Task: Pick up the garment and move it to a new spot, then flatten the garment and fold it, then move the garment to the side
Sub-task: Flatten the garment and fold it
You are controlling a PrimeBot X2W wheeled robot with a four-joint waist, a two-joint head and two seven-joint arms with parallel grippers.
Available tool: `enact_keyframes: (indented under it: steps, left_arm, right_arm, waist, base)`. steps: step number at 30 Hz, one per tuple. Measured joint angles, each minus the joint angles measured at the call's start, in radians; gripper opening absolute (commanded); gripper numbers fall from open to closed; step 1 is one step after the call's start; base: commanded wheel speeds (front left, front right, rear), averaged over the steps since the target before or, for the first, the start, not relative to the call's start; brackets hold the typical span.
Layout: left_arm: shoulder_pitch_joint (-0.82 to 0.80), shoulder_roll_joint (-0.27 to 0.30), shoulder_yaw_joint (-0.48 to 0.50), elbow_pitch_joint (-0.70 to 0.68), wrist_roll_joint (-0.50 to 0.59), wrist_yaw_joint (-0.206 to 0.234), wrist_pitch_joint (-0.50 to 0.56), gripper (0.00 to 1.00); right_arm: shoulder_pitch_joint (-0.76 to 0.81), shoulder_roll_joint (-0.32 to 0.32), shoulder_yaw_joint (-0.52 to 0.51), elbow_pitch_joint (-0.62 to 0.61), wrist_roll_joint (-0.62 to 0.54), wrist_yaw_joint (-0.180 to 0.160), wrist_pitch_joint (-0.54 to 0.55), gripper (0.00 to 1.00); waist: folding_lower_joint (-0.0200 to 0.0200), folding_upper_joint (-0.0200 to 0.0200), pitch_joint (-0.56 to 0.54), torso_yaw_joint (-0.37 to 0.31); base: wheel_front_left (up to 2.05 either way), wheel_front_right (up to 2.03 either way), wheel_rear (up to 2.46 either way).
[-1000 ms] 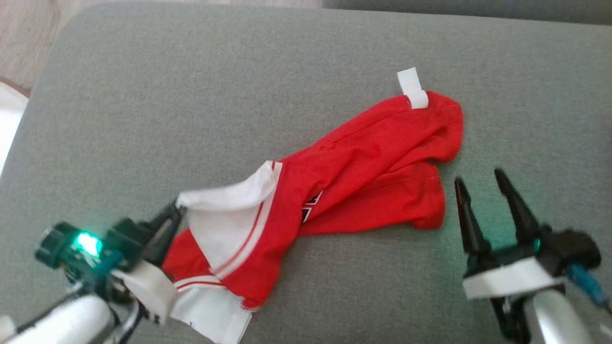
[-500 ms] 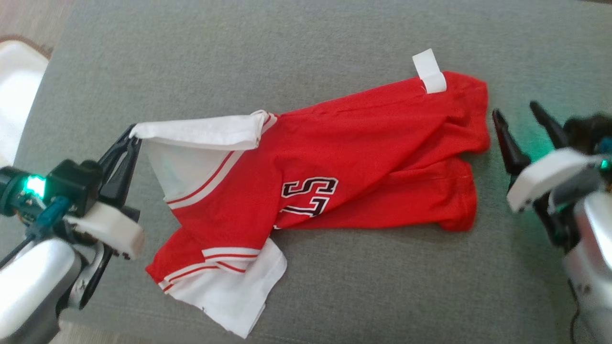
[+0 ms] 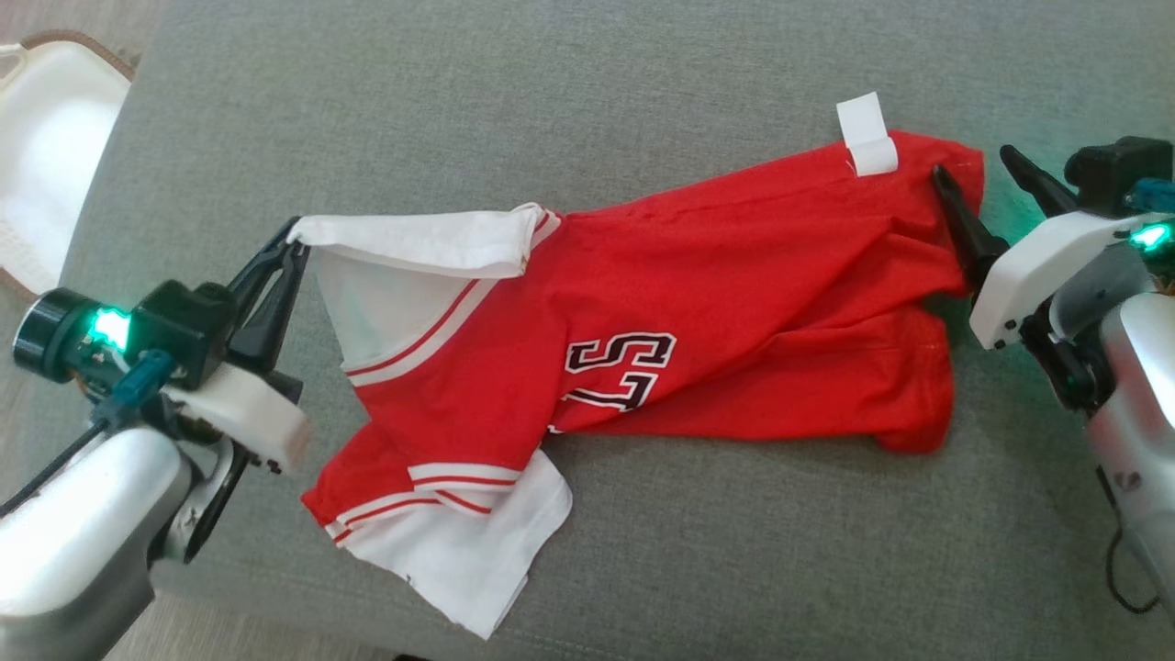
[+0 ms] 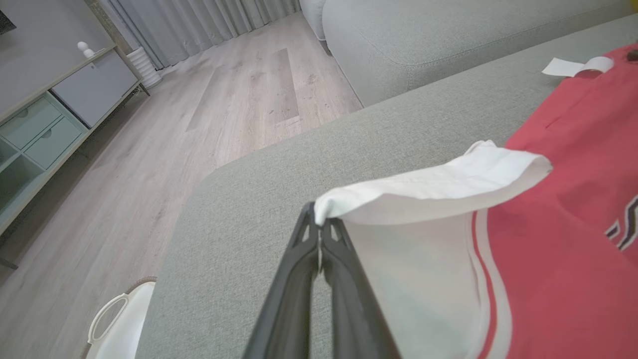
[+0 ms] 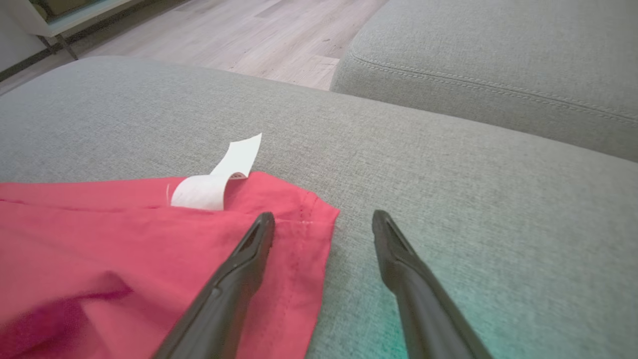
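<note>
Ok so, starting nearest: the left arm (image 3: 83,542) is coming in from the lower-left corner, angling up and to the right. The left tool (image 3: 292,248) is clamping tight on the edge of the white sleeve (image 3: 422,243), which is lifting a bit off the grey cushion (image 3: 587,110). In the left wrist view the two fingers are pressing together with white cloth pinched at the tips.

The garment (image 3: 734,275), a red jersey with white sleeves, is lying stretched across the middle of the cushion, rumpled and creased. Its other sleeve is flopping toward the front edge.

Over on the other side, the right arm (image 3: 1134,413) is reaching in from the right edge, fingers pointing up and left. The right tool (image 3: 971,163) is spread wide and gripping nothing. One finger is sitting over the red hem corner (image 5: 301,234), the other over bare cushion just beside it. A white label (image 3: 867,133) is sticking out near that corner.

My read: this is the flattening step. Next I'd guess the right tool needs to be closing on that corner, then both arms pulling apart to take the creases out.

Farther back, a white basket (image 3: 46,138) is sitting off the cushion's left end, with wood floor (image 4: 224,109) beyond.
</note>
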Motion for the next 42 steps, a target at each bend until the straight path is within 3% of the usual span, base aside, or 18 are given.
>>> enact_keyframes:
  steps: [2,3,6,16,20,25,31,36,42]
  left_arm:
    - [-0.008,-0.006,-0.005,0.012,0.007,-0.001,-0.002,0.0]
    - [-0.009,-0.008,-0.006,0.016,0.007,-0.002,-0.002,0.0]
    - [-0.009,-0.012,-0.008,0.027,0.007,-0.009,-0.002,0.0]
    - [-0.009,-0.01,-0.003,0.043,0.006,-0.008,-0.04,0.0]
    - [-0.01,0.02,0.041,0.016,0.003,0.0,-0.089,0.0]
    - [-0.04,0.065,0.121,-0.058,-0.043,-0.001,-0.139,0.0]
    - [-0.093,0.112,0.168,-0.113,-0.111,-0.037,-0.101,0.0]
    - [-0.114,0.125,0.189,-0.135,-0.16,-0.062,-0.061,0.0]
    - [-0.147,0.144,0.236,-0.212,-0.217,-0.06,-0.035,0.0]
  right_arm:
    - [-0.009,-0.005,0.016,0.015,0.013,0.0,0.0,0.95]
    - [-0.011,-0.007,0.021,0.021,0.02,0.0,-0.001,0.66]
    - [-0.014,-0.011,0.034,0.039,0.029,0.0,-0.006,0.0]
    - [-0.046,-0.011,0.043,0.041,0.053,0.0,-0.079,0.0]
    - [-0.049,-0.012,0.037,-0.004,0.093,0.0,-0.119,0.0]
    - [-0.047,-0.051,0.016,-0.11,0.162,0.0,-0.14,0.0]
    - [-0.048,-0.149,-0.016,-0.273,0.207,0.0,-0.088,0.0]
    - [-0.044,-0.171,-0.047,-0.385,0.204,0.0,-0.041,0.0]
    - [0.022,-0.185,-0.168,-0.528,0.172,0.0,-0.006,0.0]
  waist:
    - [0.0,0.0,-0.002,0.004]
    - [0.0,0.0,-0.003,0.005]
    - [-0.0001,0.0,-0.006,0.004]
    - [-0.0001,0.0,-0.036,-0.024]
    - [-0.0001,0.0,-0.075,-0.049]
    - [-0.0002,0.0,-0.147,-0.091]
    - [-0.0002,0.0,-0.233,-0.163]
    - [-0.0003,0.0,-0.298,-0.225]
    - [-0.0004,0.0001,-0.358,-0.286]
  base:
    - [0.0,0.0,0.0]
    - [0.0,0.0,0.0]
    - [0.0,0.0,0.0]
    - [0.0,0.0,0.0]
    - [0.0,0.0,0.0]
    - [0.0,0.0,0.0]
    - [0.0,0.0,0.0]
    - [0.0,0.0,0.0]
    - [0.0,0.0,0.0]
